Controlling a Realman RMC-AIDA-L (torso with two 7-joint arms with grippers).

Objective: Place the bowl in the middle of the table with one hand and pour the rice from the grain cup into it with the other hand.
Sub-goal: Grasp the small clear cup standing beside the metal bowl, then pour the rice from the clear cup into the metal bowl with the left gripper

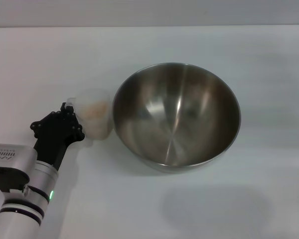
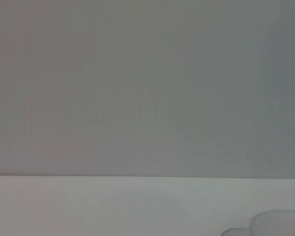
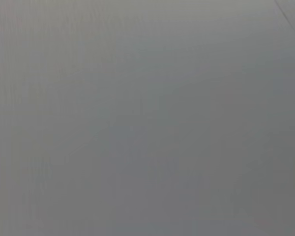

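The stainless-steel bowl (image 1: 177, 115) sits on the white table (image 1: 214, 209) near the middle, and it is empty inside. The clear grain cup (image 1: 93, 113) stands just left of the bowl, almost touching it, with pale rice (image 1: 95, 108) inside. My left gripper (image 1: 70, 111) is black and sits against the cup's left side, where the handle is. A translucent rounded edge, likely the cup (image 2: 278, 223), shows at the border of the left wrist view. My right gripper is out of view; the right wrist view shows only plain grey.
The table's far edge (image 1: 149, 26) meets a grey wall. My left arm (image 1: 25, 194) comes in from the lower left corner.
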